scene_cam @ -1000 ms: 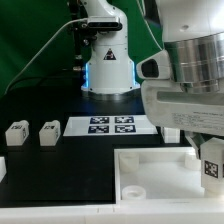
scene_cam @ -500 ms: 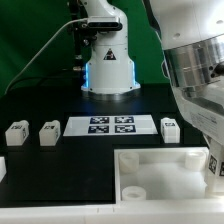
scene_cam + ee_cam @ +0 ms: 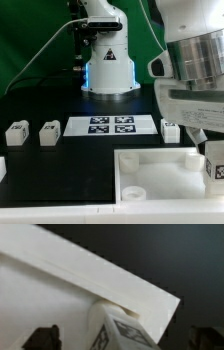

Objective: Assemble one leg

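Note:
A leg (image 3: 128, 331), a small white block with a tag mark, stands at the corner of the large white board (image 3: 50, 291) in the wrist view. My gripper (image 3: 125, 341) straddles it. The dark fingers (image 3: 44, 337) sit wide on either side with gaps to the leg, so the gripper is open. In the exterior view this leg (image 3: 213, 166) shows at the right edge, over the board's near right corner, under the arm's hand. Three more legs lie on the table: two on the exterior view's left (image 3: 15, 133) (image 3: 49, 133) and one by the arm (image 3: 171, 128).
The marker board (image 3: 110, 125) lies flat behind the large board. The robot base (image 3: 108, 70) stands at the back. A green backdrop fills the rear. The arm's big white wrist (image 3: 195, 70) fills the exterior view's right side.
The wrist swung towards the exterior view's right half a second ago and has come back over the leg. The leg beside the marker board is uncovered now.

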You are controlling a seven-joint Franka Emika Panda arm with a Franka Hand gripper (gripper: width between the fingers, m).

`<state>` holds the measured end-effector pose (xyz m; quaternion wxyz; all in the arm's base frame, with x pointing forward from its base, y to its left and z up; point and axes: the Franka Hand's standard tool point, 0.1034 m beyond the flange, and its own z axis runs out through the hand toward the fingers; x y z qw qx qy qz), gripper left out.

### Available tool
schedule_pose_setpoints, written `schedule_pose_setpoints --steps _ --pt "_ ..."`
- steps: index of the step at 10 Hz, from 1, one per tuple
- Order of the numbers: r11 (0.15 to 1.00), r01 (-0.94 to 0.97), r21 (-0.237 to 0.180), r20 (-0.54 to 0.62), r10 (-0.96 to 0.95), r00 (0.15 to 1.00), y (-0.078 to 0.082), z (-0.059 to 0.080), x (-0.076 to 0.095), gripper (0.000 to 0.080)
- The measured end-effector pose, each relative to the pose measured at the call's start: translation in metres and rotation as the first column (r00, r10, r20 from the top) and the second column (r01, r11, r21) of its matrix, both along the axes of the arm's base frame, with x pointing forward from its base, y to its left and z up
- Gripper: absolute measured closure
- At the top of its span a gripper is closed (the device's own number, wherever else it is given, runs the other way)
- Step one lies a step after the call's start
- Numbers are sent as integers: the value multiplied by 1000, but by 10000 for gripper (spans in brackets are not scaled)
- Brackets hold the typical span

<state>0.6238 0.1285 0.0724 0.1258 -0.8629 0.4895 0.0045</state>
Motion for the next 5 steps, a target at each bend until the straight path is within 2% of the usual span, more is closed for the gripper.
schedule_pose_setpoints --steps 1,2,5 --pt "986 -154 -62 26 156 987 4 1 1 152" --pt "949 -298 -100 44 303 952 7 1 0 152" --pt "822 -550 -151 73 564 823 3 0 0 150"
